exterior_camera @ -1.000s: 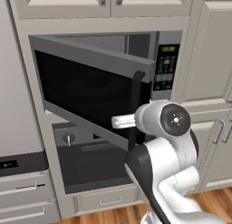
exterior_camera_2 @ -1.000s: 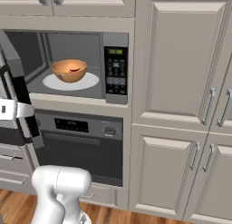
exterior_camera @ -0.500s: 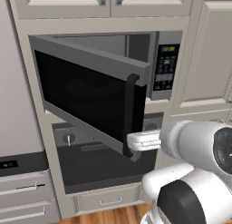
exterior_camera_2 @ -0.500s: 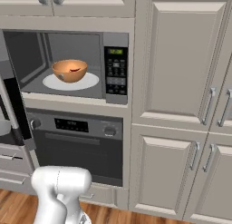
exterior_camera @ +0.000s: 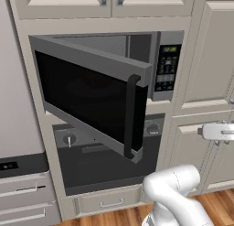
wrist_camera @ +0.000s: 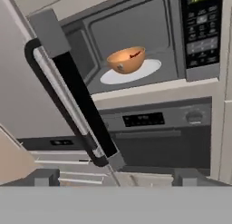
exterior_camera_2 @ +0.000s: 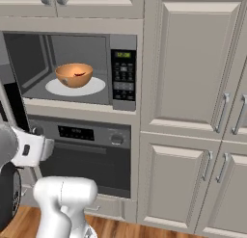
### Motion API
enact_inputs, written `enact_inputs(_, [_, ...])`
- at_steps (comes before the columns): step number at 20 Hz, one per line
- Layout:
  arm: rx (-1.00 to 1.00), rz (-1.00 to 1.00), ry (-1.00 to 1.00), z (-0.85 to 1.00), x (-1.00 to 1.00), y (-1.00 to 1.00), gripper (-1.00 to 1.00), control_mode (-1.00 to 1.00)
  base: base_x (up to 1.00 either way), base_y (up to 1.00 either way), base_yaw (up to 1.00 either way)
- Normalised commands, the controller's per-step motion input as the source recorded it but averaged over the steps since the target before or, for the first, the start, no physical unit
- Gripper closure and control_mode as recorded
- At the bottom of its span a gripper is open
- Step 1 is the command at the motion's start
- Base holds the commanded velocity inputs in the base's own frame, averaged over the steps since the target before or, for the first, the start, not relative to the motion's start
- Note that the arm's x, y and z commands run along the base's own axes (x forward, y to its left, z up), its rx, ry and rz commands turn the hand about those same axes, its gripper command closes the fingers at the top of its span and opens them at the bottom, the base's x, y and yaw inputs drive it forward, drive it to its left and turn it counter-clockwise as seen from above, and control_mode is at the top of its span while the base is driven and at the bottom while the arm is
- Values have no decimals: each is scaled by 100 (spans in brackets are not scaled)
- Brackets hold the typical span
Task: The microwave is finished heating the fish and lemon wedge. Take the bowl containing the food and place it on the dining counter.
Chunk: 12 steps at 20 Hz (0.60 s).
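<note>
The microwave point(exterior_camera_2: 123, 73) stands open, its dark glass door point(exterior_camera: 87, 94) swung far out to the left with the black handle point(exterior_camera: 131, 115) at its free edge. Inside, the orange-brown bowl point(exterior_camera_2: 74, 74) sits on the white turntable plate point(exterior_camera_2: 96, 86), with the reddish fish point(exterior_camera_2: 80, 74) in it. I cannot make out the lemon wedge. In the hand view the bowl point(wrist_camera: 127, 59) lies ahead and above, and the door handle point(wrist_camera: 68, 96) crosses in front at the left. My gripper point(wrist_camera: 116, 177) is open and empty, and its hand point(exterior_camera: 218, 131) hangs right of the door. The dining counter is out of view.
A knobbed oven point(exterior_camera_2: 87, 136) sits directly under the microwave. Tall beige cabinet doors point(exterior_camera_2: 193, 63) fill the wall to the right, with more doors point(exterior_camera_2: 173, 184) below. Grey drawers point(exterior_camera: 27, 193) stand at the lower left, above a wooden floor point(exterior_camera: 215, 207).
The gripper has opened and let go of the microwave door handle, then swung right, away from the door. The door stands open wider than a second ago.
</note>
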Motion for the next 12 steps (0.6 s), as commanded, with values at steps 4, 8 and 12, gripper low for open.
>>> enact_inputs(4, [41, 23, 22, -1, 64, -91, -100, -100, 0, 0, 0])
enact_inputs(8, [42, 17, 20, -39, 91, -41, -100, -100, 0, 0, 0])
enact_inputs(12, [39, 8, 15, -66, 100, 2, -100, -100, 0, 0, 0])
